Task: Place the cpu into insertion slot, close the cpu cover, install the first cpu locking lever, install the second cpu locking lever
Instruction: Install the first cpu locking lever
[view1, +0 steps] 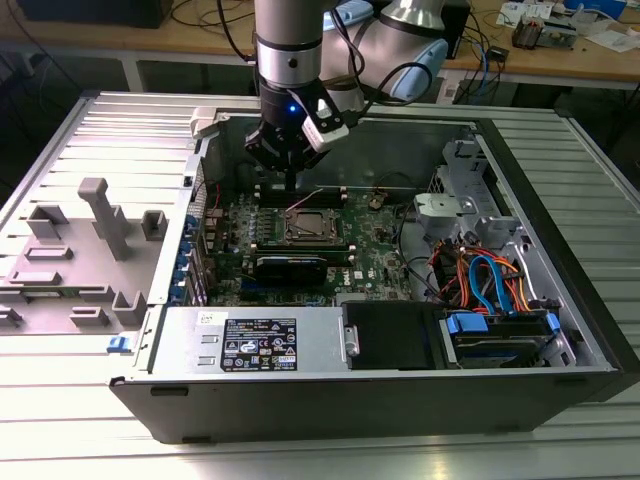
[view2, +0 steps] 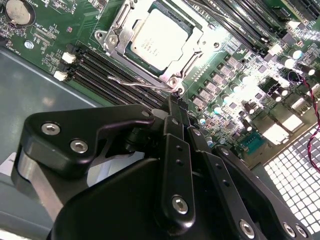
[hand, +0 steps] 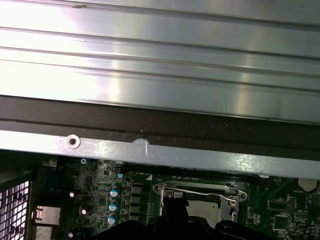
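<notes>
Fingers (view2: 172, 112) of the gripper (view2: 175, 102) are drawn together into one narrow black tip with nothing between them, in the second wrist view. Just past that tip lies a thin wire locking lever (view2: 142, 85), running along the near edge of the insertion slot (view2: 116, 30); whether the tip touches the wire I cannot tell. Beyond the lever sits the cpu (view2: 159, 41), its pale metal top flat inside the slot, with the cpu cover (view2: 197, 32) folded down around it as a silver frame. In the first wrist view the same lever (hand: 200, 190) crosses the socket edge just ahead of the dark finger bodies.

Either side of the slot, dark memory slots (view2: 100, 70) run in long rows on the green motherboard (view2: 50, 30).

From the exterior view the gripper (view1: 290, 178) hangs inside the open computer case (view1: 560, 250), directly at the far edge of the socket (view1: 308, 228), with the grey power supply (view1: 250, 345) and blue and orange cables (view1: 490, 280) well apart from it.
</notes>
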